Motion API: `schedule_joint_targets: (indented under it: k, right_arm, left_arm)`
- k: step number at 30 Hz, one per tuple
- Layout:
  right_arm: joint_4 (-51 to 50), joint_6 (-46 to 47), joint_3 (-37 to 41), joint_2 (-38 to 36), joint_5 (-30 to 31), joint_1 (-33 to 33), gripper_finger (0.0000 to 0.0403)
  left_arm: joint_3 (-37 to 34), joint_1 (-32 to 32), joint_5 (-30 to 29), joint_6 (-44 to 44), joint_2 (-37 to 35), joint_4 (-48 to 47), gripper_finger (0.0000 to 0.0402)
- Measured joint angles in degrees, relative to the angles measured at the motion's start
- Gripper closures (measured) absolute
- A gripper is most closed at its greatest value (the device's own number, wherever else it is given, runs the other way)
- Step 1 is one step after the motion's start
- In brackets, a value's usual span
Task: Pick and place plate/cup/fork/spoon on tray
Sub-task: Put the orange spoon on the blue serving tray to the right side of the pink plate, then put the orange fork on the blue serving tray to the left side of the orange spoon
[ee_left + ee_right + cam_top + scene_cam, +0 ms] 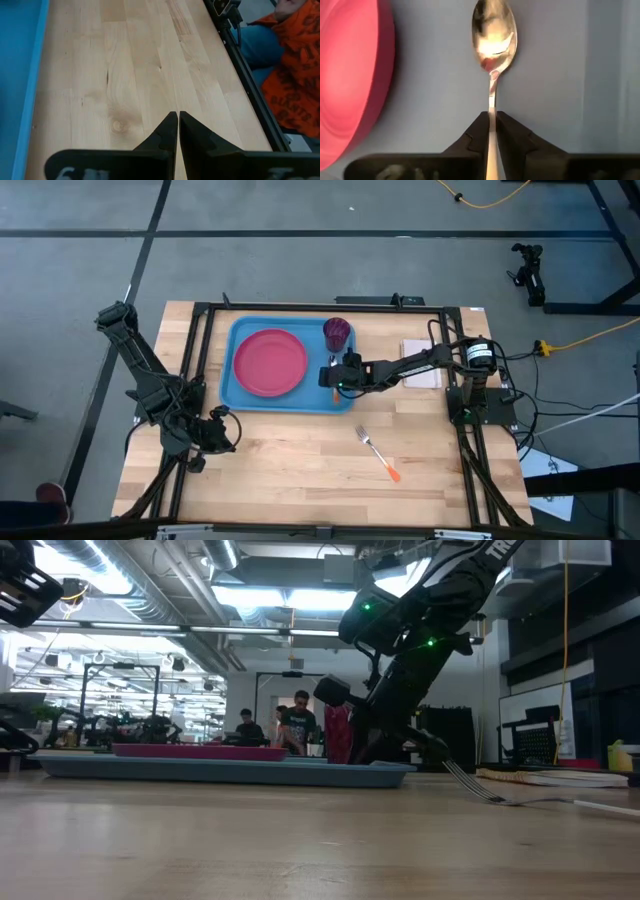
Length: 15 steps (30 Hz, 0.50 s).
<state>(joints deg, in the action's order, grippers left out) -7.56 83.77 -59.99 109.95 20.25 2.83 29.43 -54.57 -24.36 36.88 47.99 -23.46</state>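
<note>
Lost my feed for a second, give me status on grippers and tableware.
Right gripper shut on spoon, over tray beside plate. Left gripper shut, empty, parked. Cup on tray; fork on table.

A light-blue tray (243, 395) holds a round pink-red plate (270, 362). A maroon cup (337, 333) stands at the tray's far right corner. A silver spoon (494, 37) is held over the tray beside the plate. An orange-handled fork (377, 451) lies on the table, apart.

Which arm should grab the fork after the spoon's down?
Probably right. The fork lies on the table's right half, nearer the right gripper, which holds the spoon over the tray.
</note>
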Motion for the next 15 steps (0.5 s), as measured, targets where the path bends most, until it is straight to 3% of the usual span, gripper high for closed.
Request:
schedule_joint_targets:
  k: [7,15]
  right_arm:
    - [0.24,-0.02,0.00,0.00,0.66,-0.07,0.0328]
    - [0.13,-2.15,0.02,-2.45,0.29,-1.00,0.0325]
  left_arm:
    - [0.00,0.00,0.00,0.00,0.00,0.00,0.0390]
    - [0.00,0.00,0.00,0.00,0.00,0.00,0.0390]
